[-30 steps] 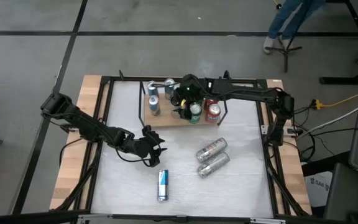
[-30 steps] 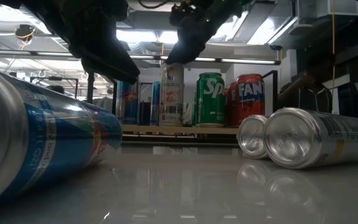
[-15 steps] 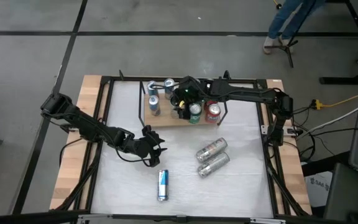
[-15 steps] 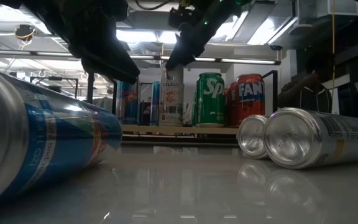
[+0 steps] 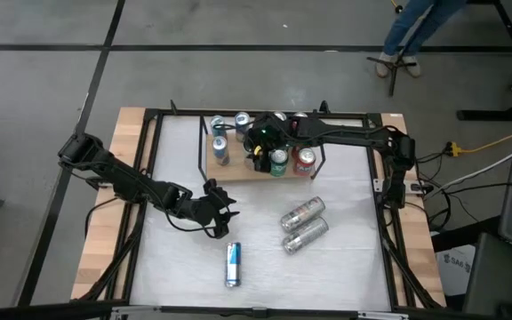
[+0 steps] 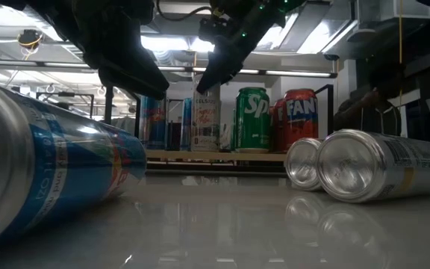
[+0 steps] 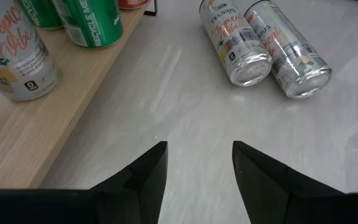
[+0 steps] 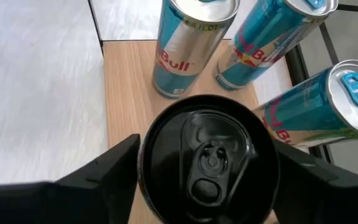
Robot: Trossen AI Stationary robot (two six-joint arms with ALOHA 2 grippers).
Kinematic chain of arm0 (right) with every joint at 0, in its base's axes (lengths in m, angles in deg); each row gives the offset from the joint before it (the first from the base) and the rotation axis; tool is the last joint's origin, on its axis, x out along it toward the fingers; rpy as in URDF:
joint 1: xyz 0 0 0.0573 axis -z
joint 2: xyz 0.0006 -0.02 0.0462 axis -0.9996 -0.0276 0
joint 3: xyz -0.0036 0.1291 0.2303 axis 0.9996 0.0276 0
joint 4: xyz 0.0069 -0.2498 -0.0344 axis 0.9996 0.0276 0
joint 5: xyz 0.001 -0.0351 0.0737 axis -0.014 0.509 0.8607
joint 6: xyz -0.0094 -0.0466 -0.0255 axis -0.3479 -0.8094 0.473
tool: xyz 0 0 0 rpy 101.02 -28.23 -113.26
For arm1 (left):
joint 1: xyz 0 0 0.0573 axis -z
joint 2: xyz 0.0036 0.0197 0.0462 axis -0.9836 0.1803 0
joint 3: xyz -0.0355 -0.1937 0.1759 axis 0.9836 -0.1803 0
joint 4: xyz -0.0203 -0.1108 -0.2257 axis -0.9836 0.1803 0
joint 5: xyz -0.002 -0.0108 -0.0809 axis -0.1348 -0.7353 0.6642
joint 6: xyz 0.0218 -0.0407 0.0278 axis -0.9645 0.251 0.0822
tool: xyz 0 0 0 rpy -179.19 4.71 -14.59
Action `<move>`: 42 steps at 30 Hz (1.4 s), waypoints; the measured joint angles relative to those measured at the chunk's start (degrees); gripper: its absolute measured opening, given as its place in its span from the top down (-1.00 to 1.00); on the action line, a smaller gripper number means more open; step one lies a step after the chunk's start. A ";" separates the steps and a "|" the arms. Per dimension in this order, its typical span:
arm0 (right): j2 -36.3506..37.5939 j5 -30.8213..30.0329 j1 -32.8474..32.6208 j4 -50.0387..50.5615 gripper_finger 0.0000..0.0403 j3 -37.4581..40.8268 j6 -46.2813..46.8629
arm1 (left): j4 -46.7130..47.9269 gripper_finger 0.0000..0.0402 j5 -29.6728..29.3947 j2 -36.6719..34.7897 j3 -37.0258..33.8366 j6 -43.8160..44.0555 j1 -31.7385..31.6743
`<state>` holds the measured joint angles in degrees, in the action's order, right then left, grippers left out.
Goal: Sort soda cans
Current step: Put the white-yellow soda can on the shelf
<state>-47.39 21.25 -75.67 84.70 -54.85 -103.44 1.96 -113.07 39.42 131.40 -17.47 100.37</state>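
On the wooden board [image 5: 238, 169] at the table's far side stand several soda cans: blue-and-silver ones [image 8: 188, 43], two green ones [image 6: 252, 119] and two red ones [image 6: 299, 119]. Among them a white can with a black top [image 8: 207, 155] stands upright, and my right gripper [image 5: 260, 151] is closing on it. My left gripper [image 7: 197, 162] hangs open and empty above the table's middle left. A blue can [image 5: 232, 264] and two silver cans [image 5: 303, 213] lie on their sides on the table. My right gripper has the white can's black top between its two fingers [image 8: 114, 174], one on each side of the rim [image 8: 145, 168]. The fingers come slanting down from the table's right. The can stands upright with its base on the board.
The board's cans stand close together around the white one, with blue-and-silver cans [image 8: 328, 106] just beyond it. A black frame [image 5: 154, 160] runs around the white table top. A person stands beyond the far right corner [image 5: 412, 27].
My right gripper has sunk a little toward the white can's top and shifted slightly toward the table's left. The can has stayed upright on the board.
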 joint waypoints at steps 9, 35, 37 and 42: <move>0.17 0.95 1.79 0.18 -0.27 -0.02 0.03 | 0.01 0.13 0.05 0.00 0.00 0.00 0.00; 0.24 7.39 11.05 -2.27 -0.33 0.02 -5.00 | 0.03 0.13 0.05 0.00 -0.02 0.03 0.00; 0.24 7.03 11.30 -2.27 -0.33 0.02 -5.32 | 0.04 0.13 0.05 0.00 -0.02 0.05 -0.01; 0.24 6.00 11.96 -2.29 -0.33 0.02 -5.50 | 0.03 0.13 0.05 0.00 -0.02 0.05 0.00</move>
<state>-47.15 27.25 -63.71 82.41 -54.83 -108.94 1.99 -113.01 39.42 131.38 -17.42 100.37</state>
